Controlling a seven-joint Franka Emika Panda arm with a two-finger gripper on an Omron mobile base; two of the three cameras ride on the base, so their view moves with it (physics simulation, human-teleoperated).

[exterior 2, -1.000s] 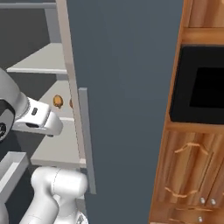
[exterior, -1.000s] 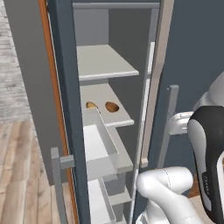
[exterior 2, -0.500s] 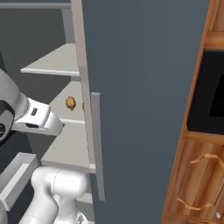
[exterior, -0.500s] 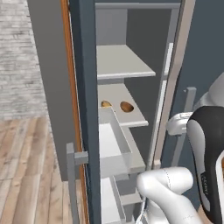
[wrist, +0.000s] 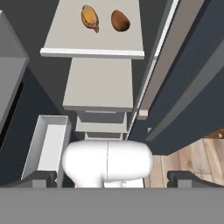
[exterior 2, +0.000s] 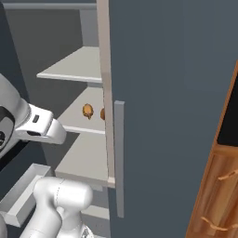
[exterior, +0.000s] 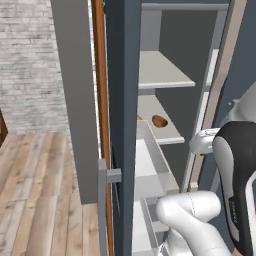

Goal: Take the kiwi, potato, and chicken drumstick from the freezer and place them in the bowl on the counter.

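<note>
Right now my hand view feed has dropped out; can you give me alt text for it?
Looking down into the open freezer: a chicken drumstick and a potato lie side by side, apart, on a pale shelf. Below are a lower shelf and a pulled-out drawer, with the open gripper at the bottom.

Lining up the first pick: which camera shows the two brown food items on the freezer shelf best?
The hand view: both brown items lie unobstructed on the pale shelf. The left base view shows one clearly, the other cut off by the door edge. The right base view shows one small, the other half hidden.
</note>
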